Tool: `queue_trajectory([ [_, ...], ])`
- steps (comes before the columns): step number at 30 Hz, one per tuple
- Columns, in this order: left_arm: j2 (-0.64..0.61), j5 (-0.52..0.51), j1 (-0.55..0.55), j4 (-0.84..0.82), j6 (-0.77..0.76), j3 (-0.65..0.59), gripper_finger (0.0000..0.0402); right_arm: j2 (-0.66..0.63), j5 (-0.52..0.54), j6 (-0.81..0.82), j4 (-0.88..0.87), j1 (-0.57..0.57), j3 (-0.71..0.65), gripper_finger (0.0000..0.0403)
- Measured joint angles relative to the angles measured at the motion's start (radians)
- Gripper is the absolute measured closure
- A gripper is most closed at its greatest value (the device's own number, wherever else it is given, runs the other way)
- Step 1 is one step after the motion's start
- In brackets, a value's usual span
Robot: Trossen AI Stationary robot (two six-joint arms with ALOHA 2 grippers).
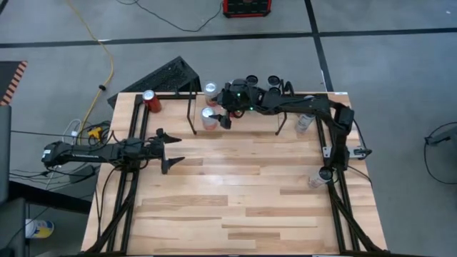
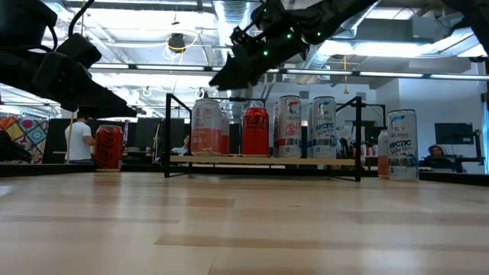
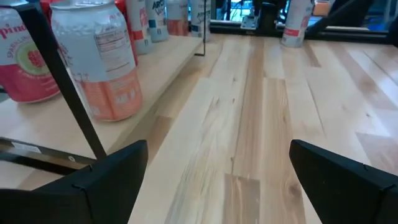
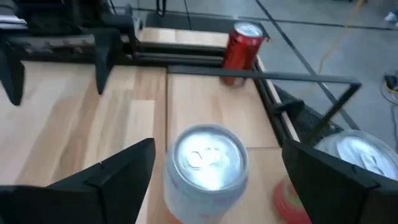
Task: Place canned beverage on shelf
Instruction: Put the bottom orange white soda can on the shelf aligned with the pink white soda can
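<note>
Hovering above the shelf (image 1: 235, 125), the right pincer (image 1: 223, 118) has fingers spread apart, gripping nothing. Directly beneath it stands a pink-and-white can (image 4: 205, 171) (silver lid up), upright on the shelf board, clear of both fingers. More cans (image 2: 302, 126) line the board beside it. A red can (image 4: 242, 45) stands beyond, on the tabletop (image 1: 235, 200). Left pincer (image 1: 168, 150): apart, empty, well away over the tabletop.

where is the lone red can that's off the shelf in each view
high view: red can at the table's far left corner.
low view: at the left, outside the shelf.
left wrist view: not in it.
right wrist view: far off, beyond the silver-topped can.
shared landmark: the shelf's black rod frame.
</note>
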Motion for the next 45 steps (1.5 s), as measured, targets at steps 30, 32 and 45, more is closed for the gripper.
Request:
queue_trajectory([
  [30,0.009,0.034,0.000,-0.009,-0.016,0.000,0.0024,0.178,-0.032,-0.030,-0.119,-0.013,0.165,0.0025],
  [32,0.009,0.034,0.000,-0.008,-0.016,0.000,0.0024,0.188,-0.033,-0.032,-0.105,-0.008,0.167,0.0025],
  [45,0.009,0.034,0.000,-0.009,-0.016,0.000,0.0024,0.189,0.095,0.093,-0.121,0.013,0.166,0.0055],
])
